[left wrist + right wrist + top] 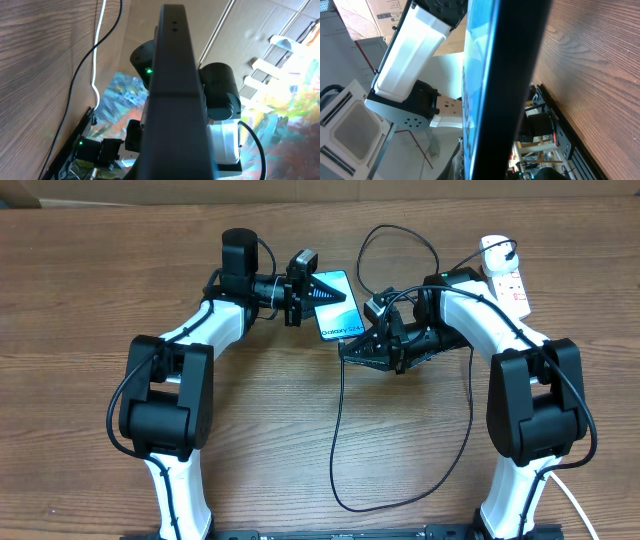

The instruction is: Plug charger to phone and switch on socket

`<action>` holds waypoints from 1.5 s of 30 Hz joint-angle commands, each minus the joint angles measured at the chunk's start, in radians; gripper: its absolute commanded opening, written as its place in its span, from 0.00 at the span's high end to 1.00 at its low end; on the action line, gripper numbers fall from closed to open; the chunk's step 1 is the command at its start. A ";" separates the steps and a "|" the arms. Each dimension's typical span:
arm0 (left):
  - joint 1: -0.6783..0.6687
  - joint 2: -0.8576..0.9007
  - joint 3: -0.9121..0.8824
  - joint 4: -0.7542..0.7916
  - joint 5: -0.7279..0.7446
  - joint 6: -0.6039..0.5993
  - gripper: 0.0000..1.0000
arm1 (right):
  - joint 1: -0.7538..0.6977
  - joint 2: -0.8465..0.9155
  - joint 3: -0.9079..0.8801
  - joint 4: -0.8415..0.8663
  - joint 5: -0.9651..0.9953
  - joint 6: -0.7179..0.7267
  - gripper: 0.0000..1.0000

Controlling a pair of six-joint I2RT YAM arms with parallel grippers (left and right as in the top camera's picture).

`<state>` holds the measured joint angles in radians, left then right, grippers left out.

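Note:
The phone (336, 308), its blue-white screen facing up, hangs above the table between both grippers. My left gripper (322, 290) is shut on its far-left end. My right gripper (356, 346) is closed on the charger plug, by the phone's near end. In both wrist views the phone shows edge-on as a dark bar (172, 100) (505, 90) that hides the fingers. The charger cable (336, 430) runs from the white adapter (492, 248), loops behind the phone and sweeps over the near table up to the right gripper. Its tip is hidden. The socket (512, 284), a white strip with red switches, lies at the far right.
The black cable makes a wide loop (400, 498) between the two arm bases near the front edge. A thick white cord (575, 510) leaves at the near right. Cardboard (300, 188) lines the table's far edge.

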<state>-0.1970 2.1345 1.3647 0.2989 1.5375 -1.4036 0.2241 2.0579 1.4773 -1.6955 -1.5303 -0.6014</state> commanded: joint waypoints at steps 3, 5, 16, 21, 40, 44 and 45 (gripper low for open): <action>-0.008 -0.001 0.013 0.000 0.028 0.019 0.96 | 0.003 -0.037 0.024 0.000 -0.039 0.003 0.96; -0.006 -0.001 0.013 0.000 0.035 0.019 0.96 | 0.003 -0.037 0.024 0.000 -0.039 0.003 0.96; -0.005 -0.001 0.013 -0.003 0.043 0.019 0.96 | -0.006 -0.037 0.024 0.000 -0.039 0.003 0.96; -0.005 -0.001 0.013 -0.006 0.043 0.019 0.96 | -0.012 -0.037 0.024 0.000 -0.039 0.003 0.96; -0.006 -0.001 0.013 -0.006 0.043 0.020 0.96 | -0.013 -0.037 0.024 0.002 -0.039 0.007 0.96; -0.006 -0.001 0.013 -0.006 0.043 0.020 0.96 | -0.013 -0.037 0.024 0.007 -0.039 0.007 0.96; -0.006 -0.001 0.013 -0.006 0.043 0.019 0.96 | -0.013 -0.037 0.024 0.008 -0.039 0.007 0.96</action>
<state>-0.1967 2.1345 1.3647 0.2916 1.5417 -1.4036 0.2214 2.0579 1.4773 -1.6936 -1.5307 -0.5980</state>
